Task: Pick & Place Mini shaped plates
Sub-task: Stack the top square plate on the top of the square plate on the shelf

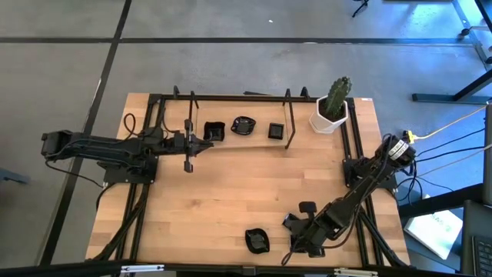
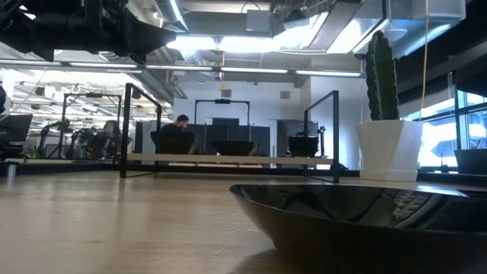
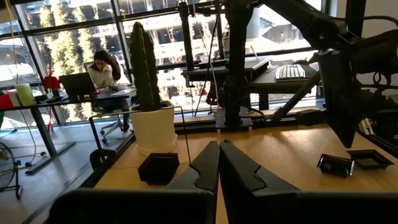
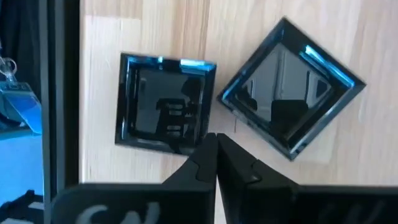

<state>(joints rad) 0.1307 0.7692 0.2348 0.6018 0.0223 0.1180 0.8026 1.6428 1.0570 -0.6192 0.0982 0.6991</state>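
At the left of the high view, the left gripper (image 1: 206,144) has its fingers pressed together and empty, just left of three mini shaped plates in a row along the counter's (image 1: 231,192) upper part: a square one (image 1: 214,131), a rounded one (image 1: 243,125) and another square one (image 1: 276,131). The white pot with a cactus (image 1: 330,115) stands upper right. A rounded plate (image 1: 257,240) lies near the lower edge. Lower right, the right gripper (image 4: 215,144) is closed on the rim of one of two square plates (image 4: 166,102) (image 4: 291,87) side by side.

table (image 1: 231,192): pale wood, matt | mini shaped plates (image 4: 166,102): glossy black | pot (image 1: 329,117): smooth white
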